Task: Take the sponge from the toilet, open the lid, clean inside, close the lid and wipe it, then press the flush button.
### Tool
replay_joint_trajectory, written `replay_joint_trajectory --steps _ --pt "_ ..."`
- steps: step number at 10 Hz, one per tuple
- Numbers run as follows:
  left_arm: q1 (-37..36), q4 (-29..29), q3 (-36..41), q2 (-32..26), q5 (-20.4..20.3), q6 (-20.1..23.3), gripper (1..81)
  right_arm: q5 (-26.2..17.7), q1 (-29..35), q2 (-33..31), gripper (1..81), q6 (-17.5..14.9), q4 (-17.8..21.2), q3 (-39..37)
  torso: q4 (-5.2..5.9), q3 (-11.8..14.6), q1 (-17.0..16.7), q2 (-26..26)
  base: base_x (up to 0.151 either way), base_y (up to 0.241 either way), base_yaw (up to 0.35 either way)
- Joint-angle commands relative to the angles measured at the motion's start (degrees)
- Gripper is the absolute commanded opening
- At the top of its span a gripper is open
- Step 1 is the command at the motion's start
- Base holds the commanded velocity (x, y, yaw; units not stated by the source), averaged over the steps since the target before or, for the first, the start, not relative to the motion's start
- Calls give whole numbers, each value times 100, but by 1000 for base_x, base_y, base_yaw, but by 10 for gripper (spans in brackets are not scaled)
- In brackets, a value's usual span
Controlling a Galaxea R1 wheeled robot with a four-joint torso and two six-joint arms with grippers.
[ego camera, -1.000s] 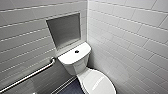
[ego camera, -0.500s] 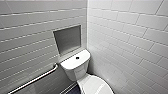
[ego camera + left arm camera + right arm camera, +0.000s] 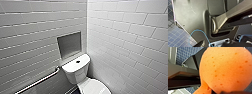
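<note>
The right gripper (image 3: 231, 92) pinches the orange sponge (image 3: 225, 68) at its waist. Keep that squeeze firm, since the toilet lid (image 3: 93, 88), ahead of it, lies shut.

Seen from my left wrist, my own dark grey body panel (image 3: 190, 15) looms close, faintly scratched, with a pale edge strip along the side where it meets the blue tiled floor (image 3: 175, 37). My jointed bar (image 3: 233, 13) slants across the panel from a ring-shaped joint (image 3: 213, 25) seated in a recessed opening. A thin blue cable (image 3: 199, 30) arcs in 1 loop in front of the panel and runs to a white connector block (image 3: 219, 43), while another blue lead (image 3: 243, 36) curls beside a round dark fitting (image 3: 238, 37).
</note>
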Motion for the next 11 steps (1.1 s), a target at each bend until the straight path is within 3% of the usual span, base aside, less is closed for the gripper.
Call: replay_joint_trajectory --steps 1,3,5,7,9,10,11 --pt "-108 -15 44 -23 279 50 811 -361 110 -66 10 -7 -75 28 0 -2 -367 568 0 0 0" --pt "-108 -24 44 -15 260 50 811 -370 110 -58 10 -7 -83 28 0 17 -632 975 0 0 0" --pt "-108 -33 44 -23 260 50 811 -369 110 -58 10 -16 -101 10 0 589 -918 1425 0 0 0" --pt "-108 -33 26 -32 260 42 811 -370 128 -49 10 -16 -101 10 0 791 -1115 1749 0 0 0" --pt "-108 -41 26 -23 260 42 811 -370 128 -58 10 -16 -110 10 0 1174 -1359 2122 0 0 0" --pt "-108 -41 26 -23 260 42 811 -369 128 -49 10 -16 -101 -7 0 828 -1504 2337 0 0 0" --pt "-108 -33 26 -23 260 42 811 -370 128 -49 10 -16 -101 -16 0 992 -1630 2524 0 0 0"
